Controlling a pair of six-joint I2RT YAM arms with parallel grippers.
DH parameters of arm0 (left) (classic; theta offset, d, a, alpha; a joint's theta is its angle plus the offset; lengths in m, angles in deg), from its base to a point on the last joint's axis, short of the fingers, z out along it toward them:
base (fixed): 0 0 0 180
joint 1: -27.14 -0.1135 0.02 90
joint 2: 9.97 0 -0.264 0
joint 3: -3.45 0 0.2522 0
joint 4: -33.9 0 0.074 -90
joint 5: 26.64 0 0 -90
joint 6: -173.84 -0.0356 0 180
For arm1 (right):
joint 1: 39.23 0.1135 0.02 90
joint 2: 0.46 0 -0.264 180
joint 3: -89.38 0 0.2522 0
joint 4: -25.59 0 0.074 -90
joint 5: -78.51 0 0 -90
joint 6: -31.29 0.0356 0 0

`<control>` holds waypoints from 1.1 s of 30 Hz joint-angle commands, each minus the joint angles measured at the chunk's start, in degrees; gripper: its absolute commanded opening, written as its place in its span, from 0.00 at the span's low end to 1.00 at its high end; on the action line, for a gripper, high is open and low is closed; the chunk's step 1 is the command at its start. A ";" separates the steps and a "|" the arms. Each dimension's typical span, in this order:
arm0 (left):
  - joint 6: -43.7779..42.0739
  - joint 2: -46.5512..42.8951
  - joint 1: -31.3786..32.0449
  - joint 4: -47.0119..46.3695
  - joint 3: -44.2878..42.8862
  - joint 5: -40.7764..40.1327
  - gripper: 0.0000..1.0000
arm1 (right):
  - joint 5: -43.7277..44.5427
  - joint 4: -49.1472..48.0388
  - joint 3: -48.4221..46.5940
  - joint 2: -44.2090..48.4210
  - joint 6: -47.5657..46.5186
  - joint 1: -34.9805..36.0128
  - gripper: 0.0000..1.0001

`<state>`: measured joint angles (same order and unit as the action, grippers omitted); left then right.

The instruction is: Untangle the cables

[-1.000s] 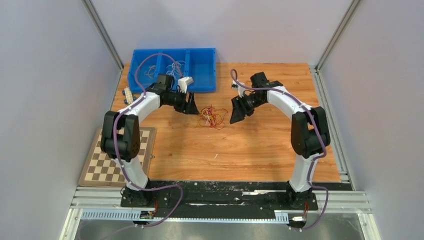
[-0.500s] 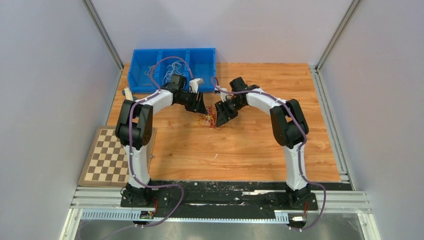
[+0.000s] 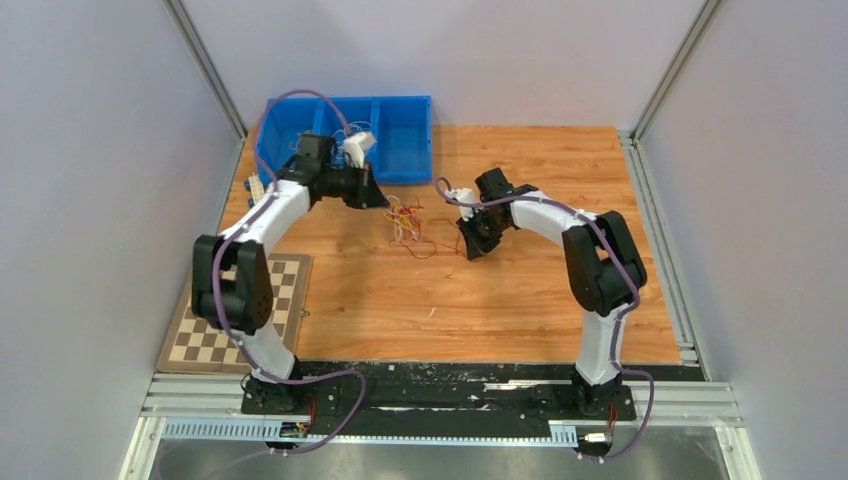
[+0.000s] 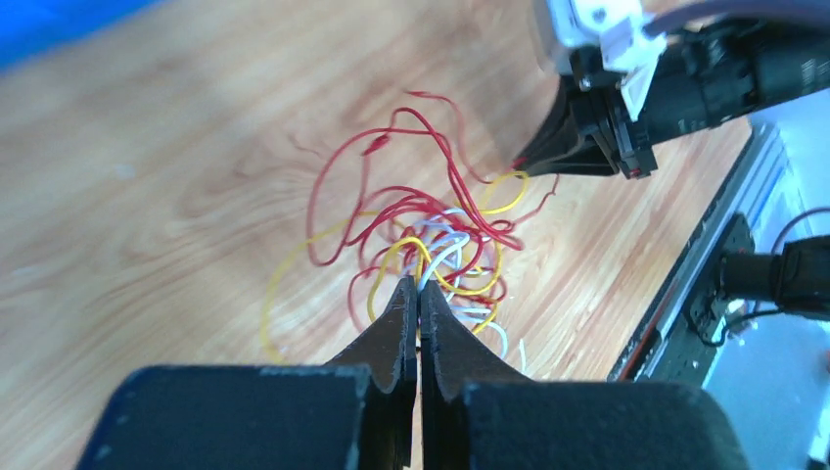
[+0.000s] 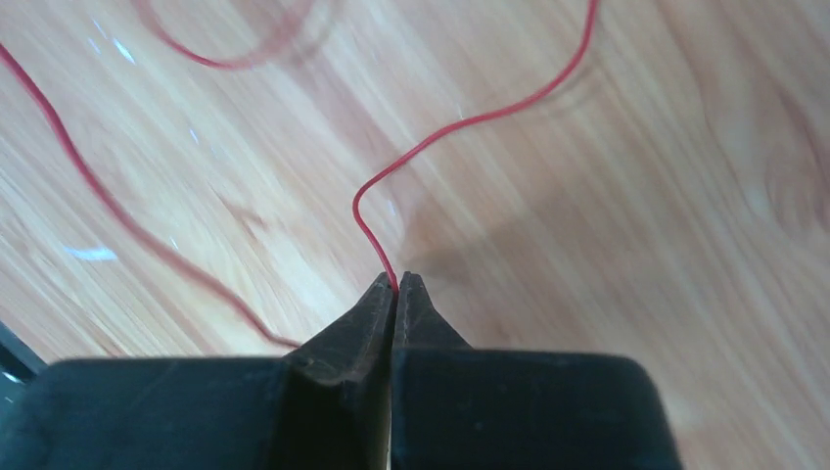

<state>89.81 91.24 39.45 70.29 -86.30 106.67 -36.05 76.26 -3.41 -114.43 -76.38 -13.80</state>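
Tangled cables (image 4: 442, 240) pinched by left hand (image 4: 419, 294) and right hand (image 5: 395, 284)

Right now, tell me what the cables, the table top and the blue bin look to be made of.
The cables: thin wire in plastic-looking insulation, red, yellow and white, slightly glossy; they hold springy loops.
The table top: wood or wood-look laminate, judging by the grain lines; smooth, with light glints.
The blue bin: probably moulded plastic, from its uniform colour and straight dividers.
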 commanded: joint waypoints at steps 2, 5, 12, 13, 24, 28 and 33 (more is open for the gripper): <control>-3.62 -11.16 -10.68 4.46 -2.54 2.14 0.00 | 11.54 -0.24 8.26 10.67 -8.06 -5.25 0.00; -8.34 -13.45 -16.29 10.30 -5.91 1.67 0.00 | 14.35 -0.09 12.64 13.97 -11.05 -10.87 0.00; -12.63 -16.22 -25.51 14.87 -10.18 0.18 0.00 | 16.91 0.77 16.35 18.30 -20.84 -28.49 0.00; -13.17 -16.39 -26.80 15.23 -10.11 0.01 0.00 | 17.11 0.96 16.36 18.54 -21.98 -30.44 0.00; -19.14 -17.43 -31.17 16.06 -2.69 -6.54 0.00 | 17.40 2.26 14.52 20.50 -28.31 -41.36 0.00; -20.07 -14.64 -36.25 15.94 -2.03 -9.82 0.00 | 17.85 1.85 14.22 19.06 -32.34 -47.30 0.00; -24.64 -11.42 -38.76 16.84 -1.18 -14.70 0.00 | 18.39 0.83 12.89 16.05 -34.41 -52.09 0.00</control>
<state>70.86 77.98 2.95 88.45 -87.61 98.54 -19.94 78.49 12.33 -96.64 -106.48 -62.63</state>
